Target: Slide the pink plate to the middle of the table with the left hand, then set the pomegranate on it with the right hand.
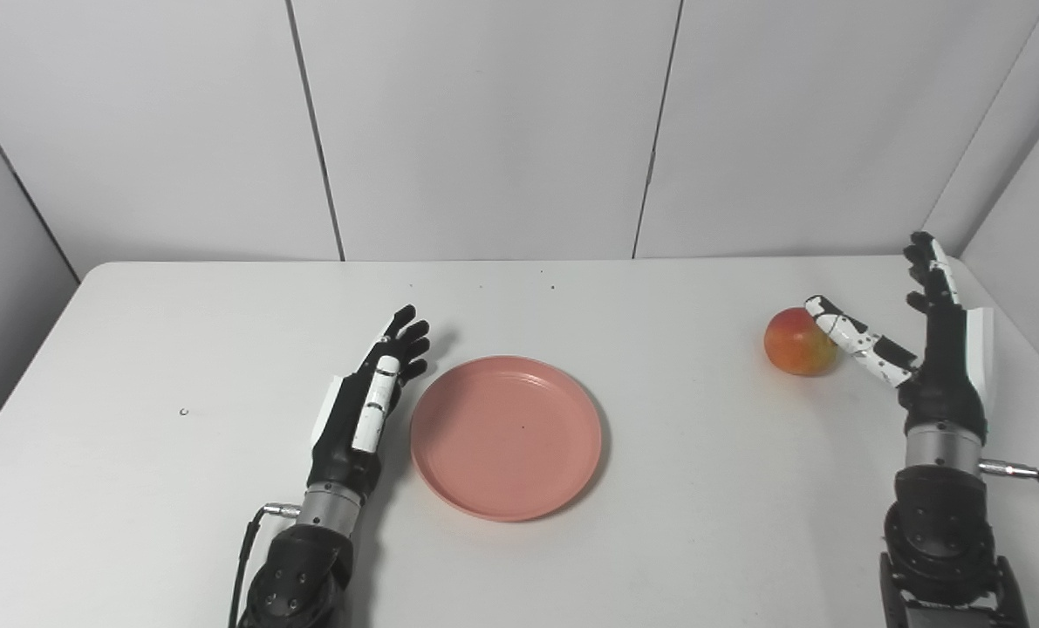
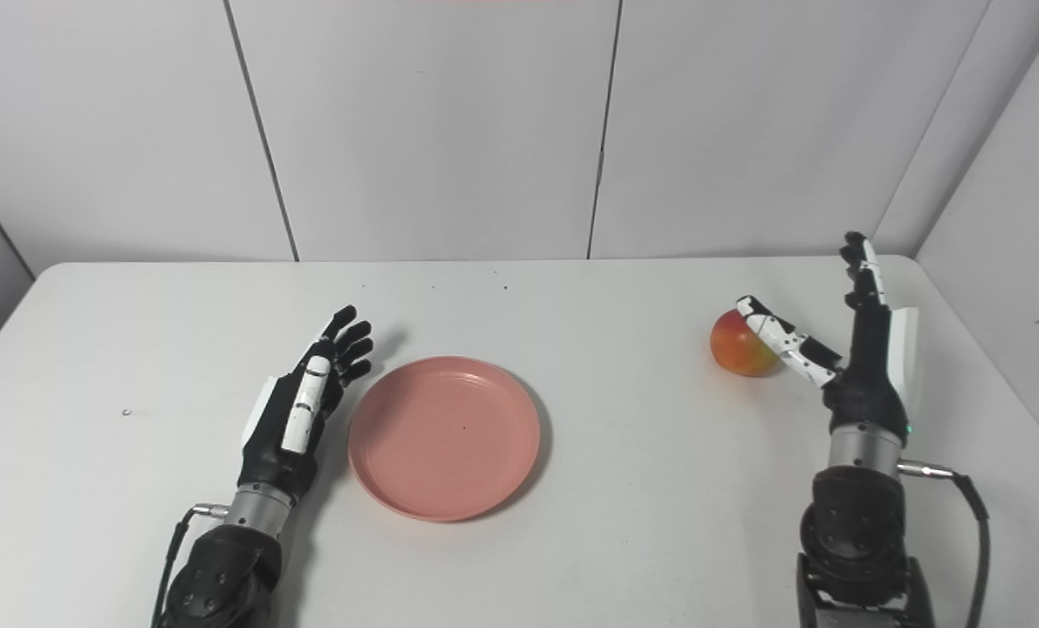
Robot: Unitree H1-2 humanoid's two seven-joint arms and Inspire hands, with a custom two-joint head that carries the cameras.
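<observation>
- The left hand (image 1: 371, 397) lies low over the table (image 1: 702, 488), fingers stretched out flat and pointing away from the robot, holding nothing.
- Its thumb side faces the plate (image 1: 506, 436); the hand sits just beside the plate's left rim, and whether it touches the rim cannot be told.
- The left forearm comes in from the bottom edge, with a thin cable looping off the wrist.
- The right hand (image 1: 929, 349) is held out over the far right of the table, fingers pointing away from the robot and spread, thumb stretched out to the left.
- It grips nothing; the thumb tip reaches to the right side of the pomegranate (image 1: 798, 342), seeming to touch it or nearly so.
- The rest of the right hand's fingers are well clear of the fruit, up in the air beside the wall corner.
- The right forearm rises from the bottom right corner, with a cable trailing off its wrist to the right.
- The plate is pink, round, and shallow, resting flat and empty near the middle of the table, a little toward the robot.
- The pomegranate is red and orange, sitting on the table on the right, well apart from the plate.
- A tiny dark ring-like speck (image 1: 184, 412) lies on the table well to the left of the left hand.
- White wall panels with dark seams stand behind the table.
</observation>
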